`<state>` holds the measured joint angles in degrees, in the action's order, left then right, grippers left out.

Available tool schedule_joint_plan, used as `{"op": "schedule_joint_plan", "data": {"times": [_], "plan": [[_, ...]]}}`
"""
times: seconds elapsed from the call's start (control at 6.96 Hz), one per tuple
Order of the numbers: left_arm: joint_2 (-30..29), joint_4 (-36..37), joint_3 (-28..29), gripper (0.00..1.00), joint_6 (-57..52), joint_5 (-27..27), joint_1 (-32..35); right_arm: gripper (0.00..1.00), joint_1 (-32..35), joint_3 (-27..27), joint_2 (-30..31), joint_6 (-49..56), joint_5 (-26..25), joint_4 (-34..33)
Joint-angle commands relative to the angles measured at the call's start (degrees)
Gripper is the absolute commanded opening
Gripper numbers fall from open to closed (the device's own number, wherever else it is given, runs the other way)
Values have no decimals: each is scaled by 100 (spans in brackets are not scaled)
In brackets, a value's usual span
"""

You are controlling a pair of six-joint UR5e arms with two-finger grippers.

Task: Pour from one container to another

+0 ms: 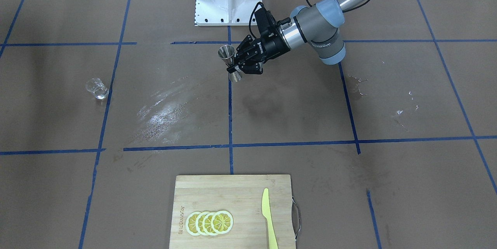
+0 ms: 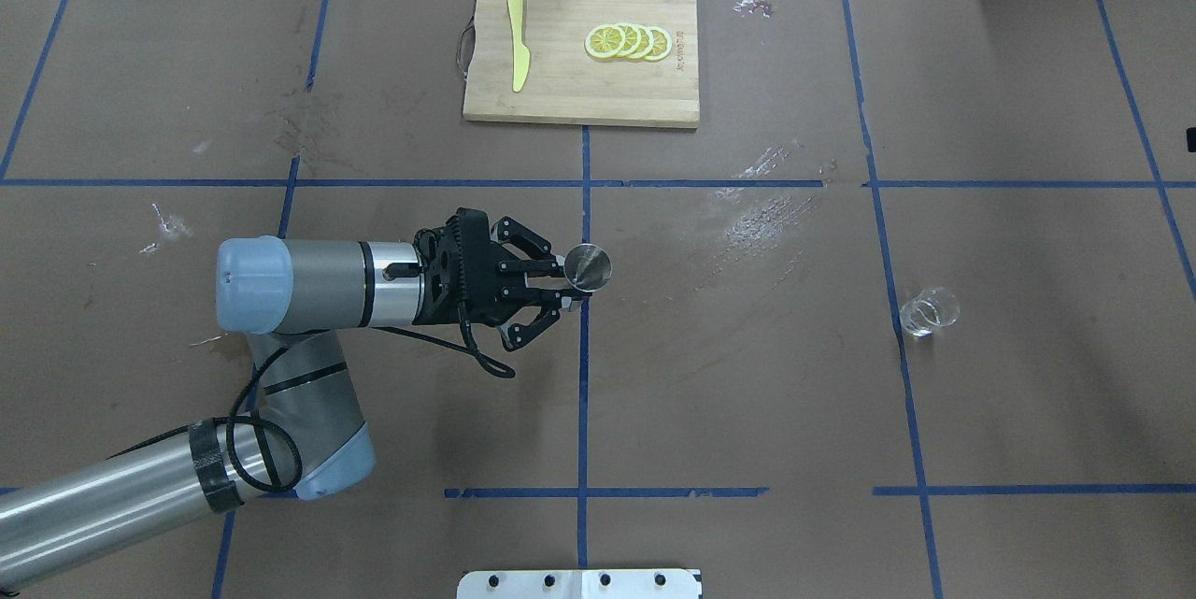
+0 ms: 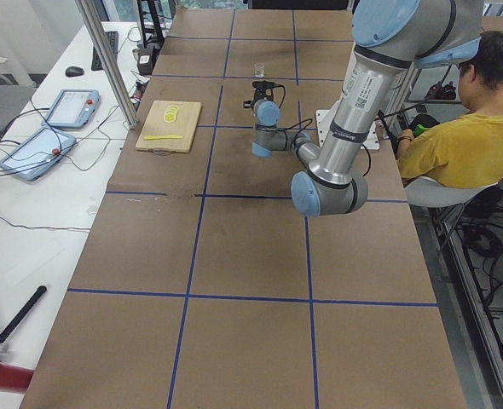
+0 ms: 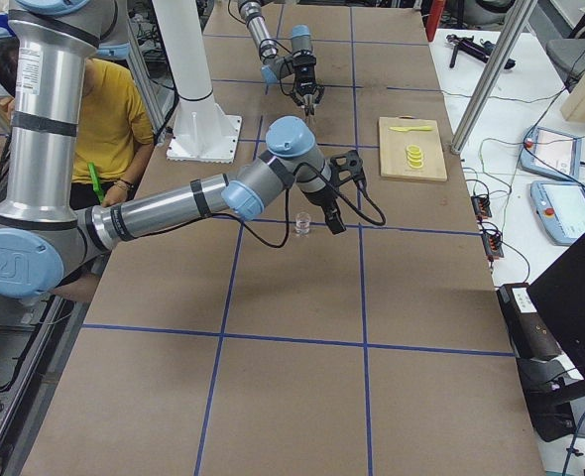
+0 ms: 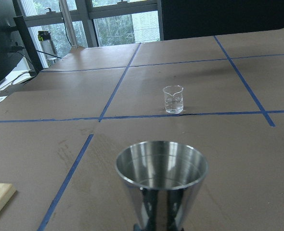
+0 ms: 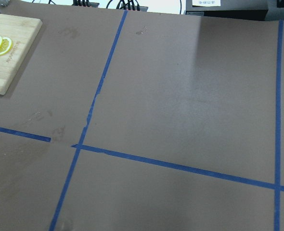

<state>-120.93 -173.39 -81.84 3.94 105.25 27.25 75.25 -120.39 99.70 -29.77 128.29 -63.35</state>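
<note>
1. The left gripper [image 2: 567, 288], left of centre in the overhead view, is clamped on the jigger [image 2: 590, 266] at its narrow waist, with a finger on either side.
2. The jigger's open mouth faces up and leans a little in the front view. It sits by the middle blue tape line. It seems to hang clear of the table [image 2: 747, 393], though no view shows its foot plainly.
3. In the left wrist view the jigger's steel bowl fills the lower middle of the frame.
4. The cup [image 2: 925, 311] stands upright on the table at the right of the overhead view, just beside a blue tape line and well apart from the jigger. In the left wrist view it is at the centre of the frame, beyond the jigger, with its pouring lip on the left.
5. The right gripper [image 4: 330, 220] shows only in the right side view, mid-frame and pointing down. Its fingers are apart.
6. A board [image 2: 579, 104] lies at the top centre of the overhead view. It holds fanned lemon slices [image 2: 627, 42], with a yellow knife [image 2: 517, 52] to their left.
7. Pale smears [image 2: 761, 216] mark the table right of centre.
8. A person [image 3: 465, 141] in a yellow shirt sits at the upper right of the left side view.
</note>
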Motion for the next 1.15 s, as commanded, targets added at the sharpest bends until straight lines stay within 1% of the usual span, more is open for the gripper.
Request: {"op": "schedule_joint_plan", "data": {"times": [0.0,0.14,0.29,0.43,0.57,0.72,0.86,1.01], "plan": [[0,7,-7,0,2,-222,-10,100,-1242,-553,-38,-187,-1474,7],[0,7,-7,0,2,-320,-36,100,-1693,-564,-108,-492,-1961,15],[0,7,-7,0,2,-330,-36,99,-2019,-581,-82,-1017,-2296,207],[8,-2,-7,0,2,-330,-36,99,-2284,-590,-12,-1475,-2743,418],[17,7,-7,0,2,-330,-36,99,-2678,-590,58,-1723,-3392,550],[17,7,-7,0,2,-330,-36,99,-3082,-564,433,-1917,-4068,1074],[17,7,-7,0,2,-330,-36,99,-3556,-477,880,-2110,-4762,1905],[17,7,-7,0,2,-330,-36,98,-3926,-415,989,-2373,-5326,2062]]}}
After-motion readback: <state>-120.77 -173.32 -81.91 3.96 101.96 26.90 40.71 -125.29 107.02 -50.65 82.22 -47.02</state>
